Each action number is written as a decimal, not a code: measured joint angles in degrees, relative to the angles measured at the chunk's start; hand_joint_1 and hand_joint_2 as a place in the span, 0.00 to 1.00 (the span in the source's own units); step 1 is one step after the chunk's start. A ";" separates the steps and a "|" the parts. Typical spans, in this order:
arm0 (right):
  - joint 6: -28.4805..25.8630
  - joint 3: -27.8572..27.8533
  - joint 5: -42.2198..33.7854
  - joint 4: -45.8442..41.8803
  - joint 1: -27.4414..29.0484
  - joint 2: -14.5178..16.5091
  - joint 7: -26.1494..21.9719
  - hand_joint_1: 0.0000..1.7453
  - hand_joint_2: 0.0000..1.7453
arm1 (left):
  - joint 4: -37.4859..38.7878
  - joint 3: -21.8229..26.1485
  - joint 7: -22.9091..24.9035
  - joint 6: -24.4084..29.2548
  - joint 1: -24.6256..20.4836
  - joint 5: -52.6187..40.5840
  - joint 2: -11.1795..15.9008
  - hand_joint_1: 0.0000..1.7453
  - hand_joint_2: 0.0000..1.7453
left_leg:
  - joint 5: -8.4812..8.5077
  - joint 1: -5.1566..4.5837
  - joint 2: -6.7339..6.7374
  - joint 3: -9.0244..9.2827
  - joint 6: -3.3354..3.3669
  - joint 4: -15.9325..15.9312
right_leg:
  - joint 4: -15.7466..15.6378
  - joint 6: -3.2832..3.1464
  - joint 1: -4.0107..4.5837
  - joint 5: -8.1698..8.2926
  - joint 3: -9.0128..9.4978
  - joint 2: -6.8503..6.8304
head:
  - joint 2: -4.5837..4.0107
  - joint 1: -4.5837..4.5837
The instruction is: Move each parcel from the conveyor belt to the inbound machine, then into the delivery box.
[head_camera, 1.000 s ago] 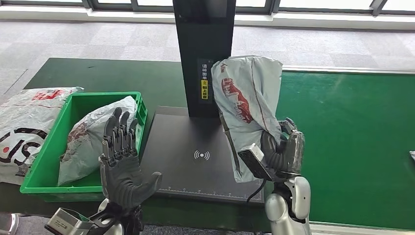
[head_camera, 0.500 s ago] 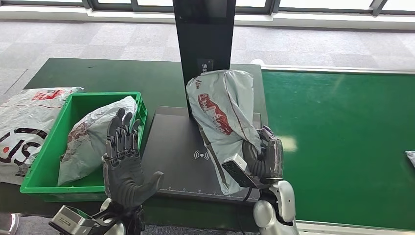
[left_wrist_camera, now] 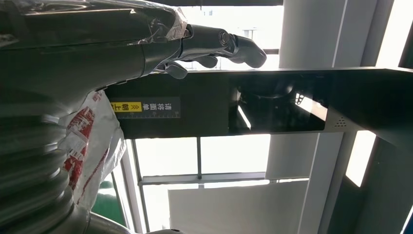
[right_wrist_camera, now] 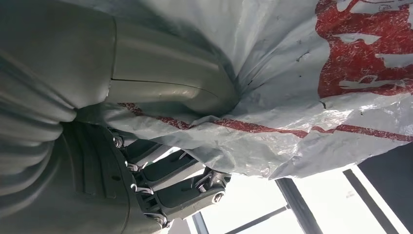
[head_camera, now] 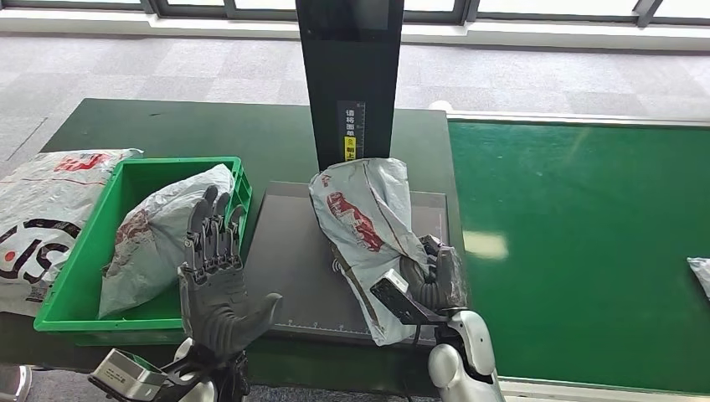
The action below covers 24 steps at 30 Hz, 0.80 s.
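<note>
Parcel [head_camera: 368, 234]: grey crinkled plastic mailer with red print, gripped by right hand [head_camera: 431, 280].

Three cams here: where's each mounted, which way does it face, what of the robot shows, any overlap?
Head view: high on the body, facing forward and down at the inbound machine, green delivery box and conveyor belt; both arms show.
Left wrist view: behind the left hand, facing the machine's black post; fingers show.
Right wrist view: behind the right hand, up against the grey parcel it holds.
Shared: this parcel appears in all three views.
</note>
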 joint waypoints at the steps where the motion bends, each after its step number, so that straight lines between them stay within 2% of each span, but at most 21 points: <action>1: 0.11 0.00 0.04 0.45 -0.12 -0.05 0.02 0.03 1.00 | 0.10 -0.05 0.00 0.00 -0.04 0.01 0.01 0.00 1.00 | 0.00 0.00 0.00 0.00 0.00 0.00 | 0.00 0.00 0.00 0.00 0.00 0.00 | 0.00 0.00; 2: 0.24 0.00 0.09 0.84 -0.22 -0.09 0.06 0.00 1.00 | 0.21 -0.12 0.00 0.00 -0.08 0.01 0.02 0.00 1.00 | 0.00 0.00 0.00 0.00 0.00 0.00 | 0.00 0.00 0.00 0.00 0.00 0.00 | 0.00 0.00; 21: 0.29 0.00 0.10 3.27 -0.54 -0.36 0.33 0.00 1.00 | 1.07 -0.49 0.00 0.05 -0.44 0.15 0.12 0.00 1.00 | 0.00 0.00 0.00 0.00 0.00 0.00 | 0.00 0.00 0.00 0.00 0.00 0.00 | 0.00 0.00; 24: 0.01 -0.04 -0.45 3.37 -0.56 -0.47 0.35 0.00 0.25 | 1.18 -0.58 0.00 0.25 -0.54 0.22 0.18 0.00 1.00 | 0.00 0.00 0.00 0.00 0.00 0.00 | 0.00 0.00 0.00 0.00 0.00 0.00 | 0.00 0.00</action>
